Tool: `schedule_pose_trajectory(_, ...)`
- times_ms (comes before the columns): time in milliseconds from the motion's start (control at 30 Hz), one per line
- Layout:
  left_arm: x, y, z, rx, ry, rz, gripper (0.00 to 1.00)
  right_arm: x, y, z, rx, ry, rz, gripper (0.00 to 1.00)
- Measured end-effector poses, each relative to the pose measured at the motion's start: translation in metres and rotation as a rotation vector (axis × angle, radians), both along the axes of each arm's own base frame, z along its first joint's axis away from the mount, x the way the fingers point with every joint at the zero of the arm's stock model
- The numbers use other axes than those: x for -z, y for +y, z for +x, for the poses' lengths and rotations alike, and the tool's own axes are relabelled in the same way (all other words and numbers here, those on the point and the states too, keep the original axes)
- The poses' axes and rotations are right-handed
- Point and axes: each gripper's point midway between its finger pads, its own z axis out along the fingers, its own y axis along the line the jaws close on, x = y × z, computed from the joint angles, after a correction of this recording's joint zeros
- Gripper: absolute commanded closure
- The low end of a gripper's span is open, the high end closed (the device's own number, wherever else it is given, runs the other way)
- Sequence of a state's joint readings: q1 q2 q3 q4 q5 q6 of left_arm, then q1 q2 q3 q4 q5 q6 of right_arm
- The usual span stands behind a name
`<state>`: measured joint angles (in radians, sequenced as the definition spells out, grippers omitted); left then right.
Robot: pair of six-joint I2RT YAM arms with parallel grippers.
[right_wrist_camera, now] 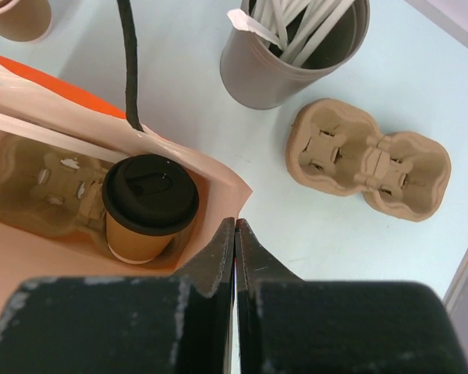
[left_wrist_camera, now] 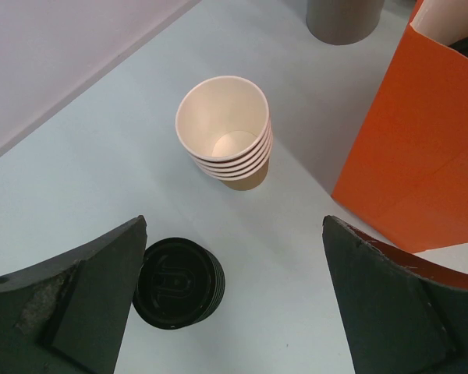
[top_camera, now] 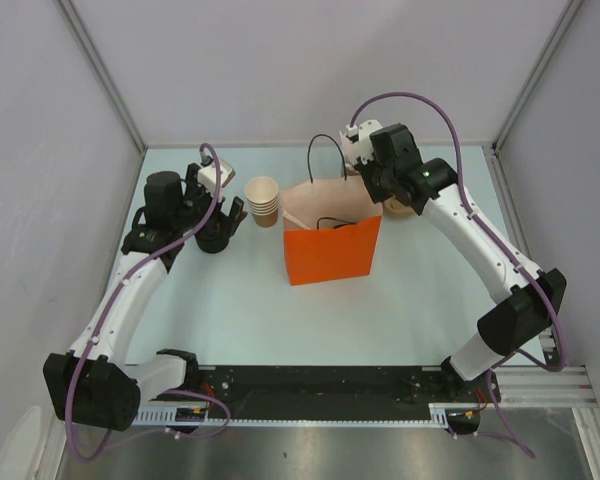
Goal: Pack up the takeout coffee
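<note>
Now my right gripper (right_wrist_camera: 235, 234) is pinched shut on the rim of the orange paper bag (right_wrist_camera: 31, 78). The takeout coffee (right_wrist_camera: 150, 206) stands upright inside that bag at my ten o'clock, lid on, against a pulp cup carrier (right_wrist_camera: 39, 187) on the bag's floor. A second carrier (right_wrist_camera: 366, 160) lies on the table at two o'clock, a grey canister of stirrers (right_wrist_camera: 296, 54) at twelve. My left gripper (left_wrist_camera: 234, 234) is spread wide and empty; the stack of lidless cups (left_wrist_camera: 225, 132) is at its twelve, the stack of black lids (left_wrist_camera: 178, 282) at eight.
</note>
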<state>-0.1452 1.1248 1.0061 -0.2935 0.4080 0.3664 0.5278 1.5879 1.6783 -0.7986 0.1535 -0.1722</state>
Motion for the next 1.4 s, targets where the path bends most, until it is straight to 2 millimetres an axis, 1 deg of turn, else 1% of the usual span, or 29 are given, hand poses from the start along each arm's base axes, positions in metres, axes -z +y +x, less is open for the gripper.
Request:
schedule_pose_trajectory(233,0.0,-0.002,-0.001,0.013,0.004,-0.006,0.0,0.001,-0.004,-0.003,0.022,0.006,-0.023,1.0)
schedule_pose_trajectory(500,0.004,-0.003,0.0,0.014,0.016,-0.006,0.01,0.0,-0.004,-0.01,0.025,0.02,-0.041,1.0)
schedule_pose_trajectory(600,0.005,-0.003,0.001,0.015,0.02,-0.007,0.01,-0.005,-0.003,-0.013,0.023,0.019,-0.047,1.0)
schedule_pose_trajectory(733,0.007,-0.003,0.001,0.015,0.024,-0.007,0.01,-0.019,-0.001,-0.015,0.024,-0.001,-0.041,1.0)
schedule_pose_trajectory(833,0.007,-0.004,0.001,0.016,0.026,-0.008,0.0,-0.023,0.0,-0.016,0.026,-0.013,-0.046,1.0)
schedule_pose_trajectory(1033,0.011,-0.005,0.003,0.019,0.044,-0.012,0.01,-0.019,0.0,-0.018,0.03,-0.009,-0.069,1.0)
schedule_pose_trajectory(1167,0.012,-0.006,0.003,0.023,0.05,-0.014,0.01,-0.005,-0.007,-0.024,0.041,0.017,-0.102,1.0)
schedule_pose_trajectory(1233,0.012,-0.006,0.003,0.027,0.051,-0.015,0.01,-0.002,-0.011,-0.027,0.044,0.023,-0.112,1.0)
schedule_pose_trajectory(1400,0.012,-0.007,0.003,0.032,0.051,-0.019,0.01,-0.006,-0.017,-0.034,0.048,0.012,-0.112,1.0)
